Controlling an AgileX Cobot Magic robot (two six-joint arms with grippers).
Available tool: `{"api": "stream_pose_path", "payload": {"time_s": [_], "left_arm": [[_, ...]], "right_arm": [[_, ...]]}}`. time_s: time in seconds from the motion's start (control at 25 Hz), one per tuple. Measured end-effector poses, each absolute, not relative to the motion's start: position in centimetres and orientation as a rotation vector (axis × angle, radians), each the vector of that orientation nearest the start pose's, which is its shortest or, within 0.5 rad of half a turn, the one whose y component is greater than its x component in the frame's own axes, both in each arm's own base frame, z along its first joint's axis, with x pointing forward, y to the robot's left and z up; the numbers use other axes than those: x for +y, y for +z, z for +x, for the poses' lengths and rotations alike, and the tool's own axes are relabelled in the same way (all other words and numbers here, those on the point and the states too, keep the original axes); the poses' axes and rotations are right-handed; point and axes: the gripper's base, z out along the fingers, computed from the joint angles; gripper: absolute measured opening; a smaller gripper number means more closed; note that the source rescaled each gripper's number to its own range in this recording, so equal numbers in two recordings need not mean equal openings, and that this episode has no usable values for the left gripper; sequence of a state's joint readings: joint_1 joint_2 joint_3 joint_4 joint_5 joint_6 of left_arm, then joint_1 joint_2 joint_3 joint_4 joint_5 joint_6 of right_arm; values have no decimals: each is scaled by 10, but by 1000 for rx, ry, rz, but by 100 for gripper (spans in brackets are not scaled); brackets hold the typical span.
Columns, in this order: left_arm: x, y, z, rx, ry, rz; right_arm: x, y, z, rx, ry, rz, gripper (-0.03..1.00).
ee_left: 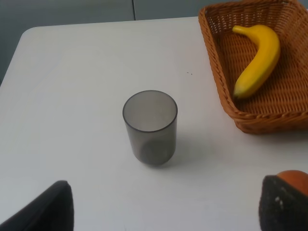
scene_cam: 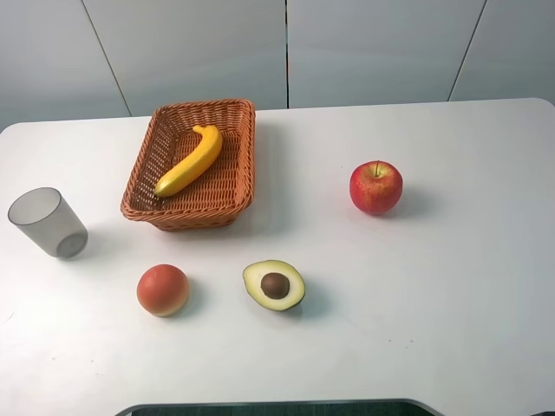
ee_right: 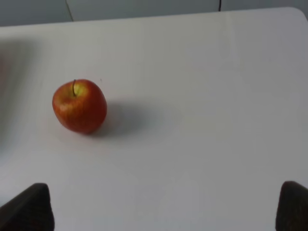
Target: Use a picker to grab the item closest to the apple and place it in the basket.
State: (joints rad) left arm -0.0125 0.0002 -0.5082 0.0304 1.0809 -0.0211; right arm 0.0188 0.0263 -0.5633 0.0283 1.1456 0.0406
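Both arms' fingers (ee_left: 45,209) (ee_right: 29,207) are spread apart, empty. The avocado (scene_cam: 274,285) lies nearest the apple (scene_cam: 375,187); a banana (scene_cam: 191,161) fills the basket (scene_cam: 245,156).

Grey tumbler (scene_cam: 48,223) upright near left edge of white table (scene_cam: 451,286), mouth open, well apart from the rest. Banana (scene_cam: 191,160) lies diagonally, yellow, tips dark. Orange-red round fruit (scene_cam: 163,289) sits toward front edge, left of centre.

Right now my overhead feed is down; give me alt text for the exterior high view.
A halved avocado lies nearest the red apple on a white table. A wicker basket holds a banana; a grey cup and a peach sit left.
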Motion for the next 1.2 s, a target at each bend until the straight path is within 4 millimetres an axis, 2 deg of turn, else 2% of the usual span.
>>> {"api": "stream_pose_path", "payload": {"time_s": [0.44,1.2], "left_arm": [[3,278,-7,2056,16,-11],[3,278,-7,2056,16,-11]], "right_arm": [[1,277,-8,2084,45,2,100],[1,277,-8,2070,35,-6,100]]}}
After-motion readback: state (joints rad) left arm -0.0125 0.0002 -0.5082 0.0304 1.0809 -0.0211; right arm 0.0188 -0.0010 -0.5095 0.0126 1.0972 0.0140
